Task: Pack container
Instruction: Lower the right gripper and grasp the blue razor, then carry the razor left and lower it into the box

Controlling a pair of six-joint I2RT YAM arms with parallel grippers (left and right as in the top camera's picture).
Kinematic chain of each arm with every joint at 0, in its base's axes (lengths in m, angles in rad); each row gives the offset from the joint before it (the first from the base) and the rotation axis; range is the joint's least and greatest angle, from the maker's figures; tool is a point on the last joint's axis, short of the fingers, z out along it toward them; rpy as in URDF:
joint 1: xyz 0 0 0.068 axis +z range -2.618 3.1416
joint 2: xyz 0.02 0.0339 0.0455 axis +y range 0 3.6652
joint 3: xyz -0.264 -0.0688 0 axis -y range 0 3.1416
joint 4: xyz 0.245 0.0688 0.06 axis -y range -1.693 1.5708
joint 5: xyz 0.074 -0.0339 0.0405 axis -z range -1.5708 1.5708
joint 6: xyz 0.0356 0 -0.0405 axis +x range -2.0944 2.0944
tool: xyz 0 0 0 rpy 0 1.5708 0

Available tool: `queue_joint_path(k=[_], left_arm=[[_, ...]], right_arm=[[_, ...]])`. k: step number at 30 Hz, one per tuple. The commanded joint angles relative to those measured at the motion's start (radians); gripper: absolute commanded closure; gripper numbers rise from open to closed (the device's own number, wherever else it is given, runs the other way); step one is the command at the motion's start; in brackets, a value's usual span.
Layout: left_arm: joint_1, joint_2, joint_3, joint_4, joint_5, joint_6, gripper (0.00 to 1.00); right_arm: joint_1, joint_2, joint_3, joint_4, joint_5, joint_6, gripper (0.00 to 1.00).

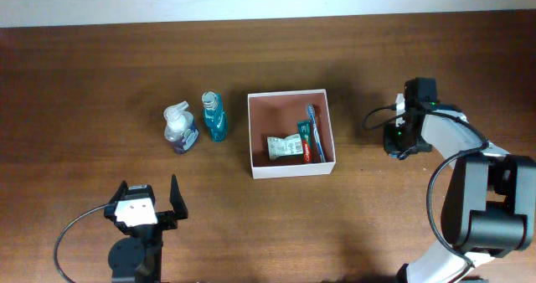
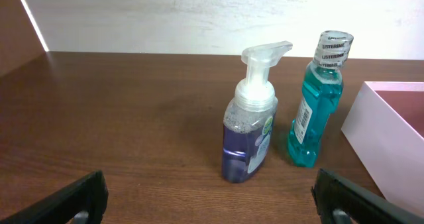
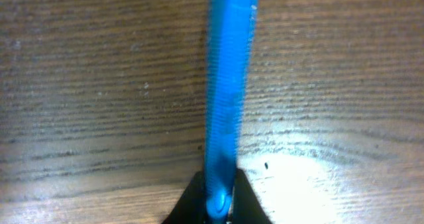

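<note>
Wooden table bears a shallow, square, white-walled container, pinkish inside.

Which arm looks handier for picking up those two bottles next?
Left. The left gripper, open, faces the soap bottle and mouthwash bottle, on its side of the box; the right gripper sits beyond the box, gripping a blue stick.
</note>
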Motion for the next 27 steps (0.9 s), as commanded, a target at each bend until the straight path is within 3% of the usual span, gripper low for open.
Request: queue_joint_path(k=[1,8,13,20,27], left_arm=[[0.005,-0.004,-0.009,0.006,0.018,0.015,0.0],[0.005,-0.004,-0.009,0.006,0.018,0.015,0.01],[0.005,-0.004,-0.009,0.006,0.018,0.015,0.01],[0.005,-0.004,-0.009,0.006,0.018,0.015,0.01],[0.005,-0.004,-0.009,0.006,0.018,0.015,0.01]], right_arm=[[-0.002,0.01,-0.007,0.003,-0.005,0.008,0.96],[0.003,-0.001,0.103,-0.106,-0.086,0.058,0.96],[0.048,-0.038,0.311,-0.253,-0.203,0.071,0.96],[0.195,-0.078,0.543,-0.434,-0.224,0.136,0.96],[0.369,-0.083,0.547,-0.432,-0.207,0.183,0.96]])
